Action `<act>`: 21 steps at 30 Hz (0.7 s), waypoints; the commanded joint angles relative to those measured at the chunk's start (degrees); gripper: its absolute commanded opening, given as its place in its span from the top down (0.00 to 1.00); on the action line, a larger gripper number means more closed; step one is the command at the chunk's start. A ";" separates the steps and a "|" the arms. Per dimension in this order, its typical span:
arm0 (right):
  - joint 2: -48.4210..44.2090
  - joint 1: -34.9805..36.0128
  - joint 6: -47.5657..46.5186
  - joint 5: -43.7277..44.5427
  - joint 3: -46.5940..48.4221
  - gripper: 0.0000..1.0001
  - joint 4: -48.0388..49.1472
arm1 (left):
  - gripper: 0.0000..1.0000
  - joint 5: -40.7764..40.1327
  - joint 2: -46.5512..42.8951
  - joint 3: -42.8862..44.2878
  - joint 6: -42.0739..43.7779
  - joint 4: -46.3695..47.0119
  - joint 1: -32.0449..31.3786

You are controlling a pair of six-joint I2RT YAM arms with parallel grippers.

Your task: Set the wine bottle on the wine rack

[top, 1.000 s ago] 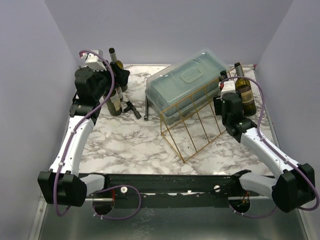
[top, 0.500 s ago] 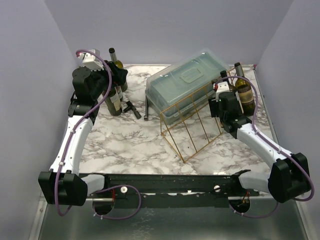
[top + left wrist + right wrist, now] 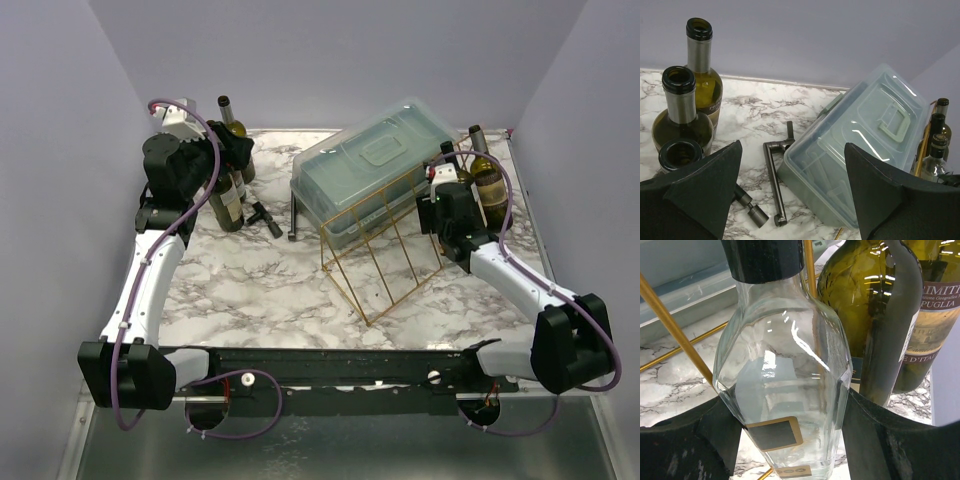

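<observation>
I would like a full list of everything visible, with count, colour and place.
left bottles: three, green, far left corner
right bottles: three, two dark green, one clear bottle, far right
plastic box: one, translucent bluish, far centre
wine rack: one, gold wire, in front of box
metal parts: two, dark, between left bottles and box
table: one, white marble, under everything
left hand: one, black, open, near left bottles
right hand: one, black, around clear bottle, grip unclear
</observation>
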 commanded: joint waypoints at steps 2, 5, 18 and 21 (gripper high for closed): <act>-0.15 -0.29 1.40 1.39 0.69 0.86 6.34 | 0.16 1.51 0.30 -0.65 -0.82 2.27 0.79; -0.06 -0.32 1.77 1.74 0.58 0.77 6.07 | 0.16 1.46 0.20 -0.74 -0.95 2.33 1.05; -0.14 -0.29 1.95 0.75 1.19 0.41 3.84 | 0.16 1.49 -0.14 -0.92 -1.53 2.44 1.58; -0.32 -0.29 2.03 0.89 1.15 0.37 3.66 | 0.16 1.57 -0.08 -0.95 -1.61 2.53 1.67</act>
